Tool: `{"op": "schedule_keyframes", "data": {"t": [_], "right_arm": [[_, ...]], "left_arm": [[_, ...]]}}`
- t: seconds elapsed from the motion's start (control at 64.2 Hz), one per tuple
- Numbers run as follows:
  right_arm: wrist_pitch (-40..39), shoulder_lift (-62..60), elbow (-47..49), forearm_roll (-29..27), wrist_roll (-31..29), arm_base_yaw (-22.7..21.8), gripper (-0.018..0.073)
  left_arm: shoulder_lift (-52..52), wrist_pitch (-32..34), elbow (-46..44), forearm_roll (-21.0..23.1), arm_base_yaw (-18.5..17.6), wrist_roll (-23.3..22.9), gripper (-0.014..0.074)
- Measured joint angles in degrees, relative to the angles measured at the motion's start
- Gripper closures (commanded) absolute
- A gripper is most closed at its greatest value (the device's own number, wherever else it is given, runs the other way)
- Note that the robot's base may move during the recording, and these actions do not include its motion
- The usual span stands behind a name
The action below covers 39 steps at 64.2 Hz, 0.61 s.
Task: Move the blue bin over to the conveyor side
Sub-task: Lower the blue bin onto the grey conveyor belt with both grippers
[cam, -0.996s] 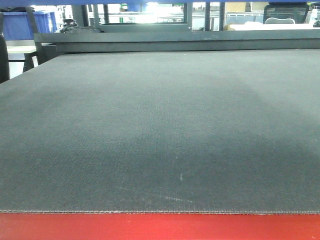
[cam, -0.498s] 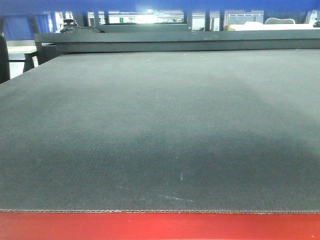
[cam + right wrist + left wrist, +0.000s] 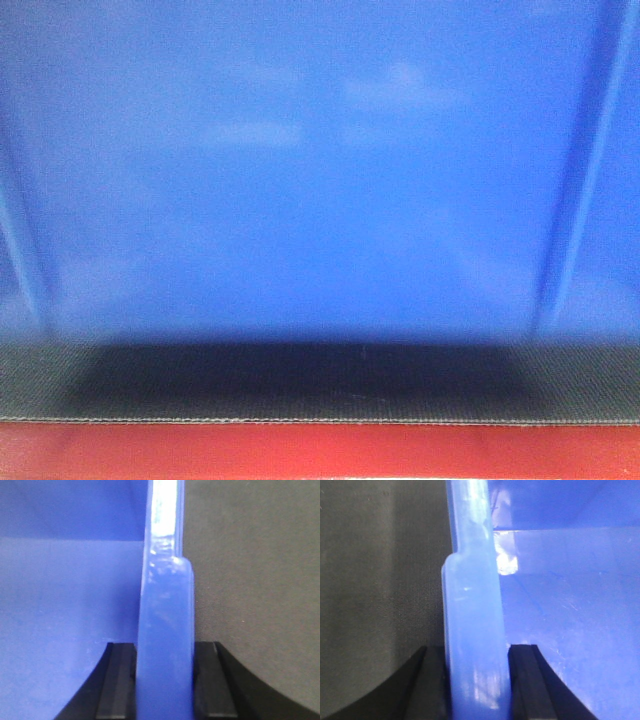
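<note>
Blue bin looks down on conveyor belt near red strip; both jaws clamped on rim, release left.

No readable txt, labels, nos. anywhere.

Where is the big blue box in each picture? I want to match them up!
Front view: the blue bin fills nearly the whole picture, its wall above a strip of belt.
Left wrist view: its rim runs up the middle, inside the left gripper; the bin's inside is to the right.
Right wrist view: its rim runs up the middle, inside the right gripper; the inside is to the left.
Shared landmark: the dark woven conveyor belt.
</note>
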<state>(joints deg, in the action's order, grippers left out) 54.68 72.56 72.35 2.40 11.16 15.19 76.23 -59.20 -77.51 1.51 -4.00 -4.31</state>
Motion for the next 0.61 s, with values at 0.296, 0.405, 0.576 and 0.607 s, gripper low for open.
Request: {"op": "schedule_keyframes", "data": {"t": [0.296,0.405,0.576,0.607], "right_arm": [[-11.92,0.13,-9.34,0.87,0.21,0.00,0.0648],[-13.24,0.26,-10.41,0.97,0.21,0.00,0.0648],[-14.21,0.77,-10.54,0.97,0.33,0.00,0.0648],[-14.38,0.90,-10.54,0.97,0.43,0.00,0.0648]], "left_arm": [[0.13,14.55,11.20,0.24,0.00,0.12,0.0615],[0.13,15.84,11.83,0.24,0.00,0.22,0.0615],[0.13,17.20,11.97,0.24,0.00,0.21,0.0615],[0.13,17.60,11.97,0.24,0.00,0.21,0.0615]]}}
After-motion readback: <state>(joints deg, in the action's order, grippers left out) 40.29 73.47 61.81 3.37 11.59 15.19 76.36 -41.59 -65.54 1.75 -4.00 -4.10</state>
